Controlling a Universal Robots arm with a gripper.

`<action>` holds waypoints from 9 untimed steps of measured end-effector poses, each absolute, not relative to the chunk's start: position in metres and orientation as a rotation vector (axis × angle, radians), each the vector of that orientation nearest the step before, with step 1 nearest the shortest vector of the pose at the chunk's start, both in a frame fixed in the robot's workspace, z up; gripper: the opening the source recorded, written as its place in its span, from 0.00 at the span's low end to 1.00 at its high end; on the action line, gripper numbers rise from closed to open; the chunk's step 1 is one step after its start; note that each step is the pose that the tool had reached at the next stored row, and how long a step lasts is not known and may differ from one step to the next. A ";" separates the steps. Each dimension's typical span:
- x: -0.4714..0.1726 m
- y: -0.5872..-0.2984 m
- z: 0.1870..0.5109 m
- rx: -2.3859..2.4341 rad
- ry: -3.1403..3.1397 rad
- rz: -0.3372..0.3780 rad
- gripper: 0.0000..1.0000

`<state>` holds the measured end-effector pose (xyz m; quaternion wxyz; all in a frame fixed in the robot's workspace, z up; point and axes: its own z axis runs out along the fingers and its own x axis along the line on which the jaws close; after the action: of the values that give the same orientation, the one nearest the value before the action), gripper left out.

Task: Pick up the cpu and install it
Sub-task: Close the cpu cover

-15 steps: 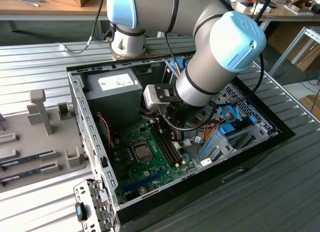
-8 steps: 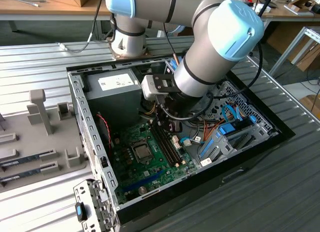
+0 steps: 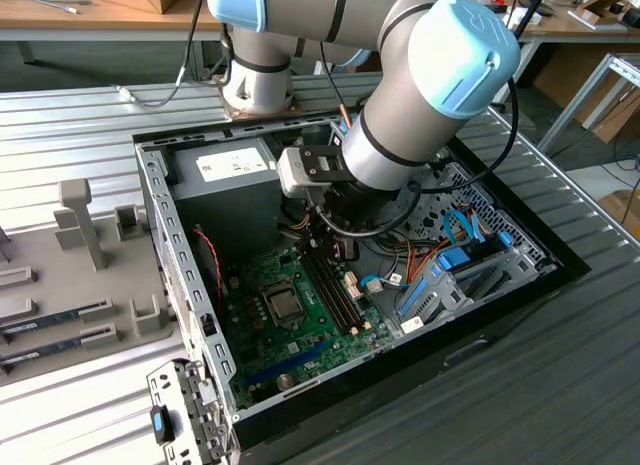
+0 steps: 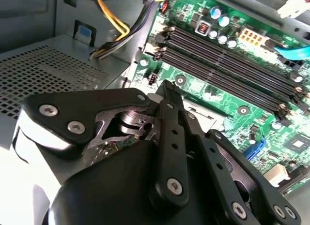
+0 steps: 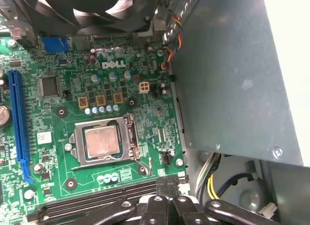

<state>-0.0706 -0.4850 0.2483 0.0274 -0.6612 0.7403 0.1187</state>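
- The cpu is seen in the first wrist view lying flat in its socket on the green motherboard, with the silvery-grey top facing up and a metal retaining frame closed around its edges.
- In the exterior view the same cpu is found low inside the open computer case, just beside the black memory slots and towards the exterior view's left of them.
- The end effector is held above the memory slots, near the cpu but apart from it; nothing is touched by it.
- Its fingertips are drawn together, and nothing is gripped between them.
- The robot arm is bent down into the case from above, and part of the case interior at the exterior view's far middle is hidden behind it.
- A grey power-supply box with a white label is mounted at the far end of the case; its bundle of yellow and black wires is led past the edge of the motherboard.
- A long blue expansion slot is set on the board well apart from the socket, on the side away from the power supply.
- The case is laid on a ribbed metal desk, and a grey tray is placed on the exterior view's left of it.
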 end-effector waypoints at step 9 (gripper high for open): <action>-0.079 -0.485 0.246 -2.123 2.176 0.417 0.11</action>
<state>-0.0790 -0.4849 0.2461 0.0364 -0.6914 0.7087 0.1359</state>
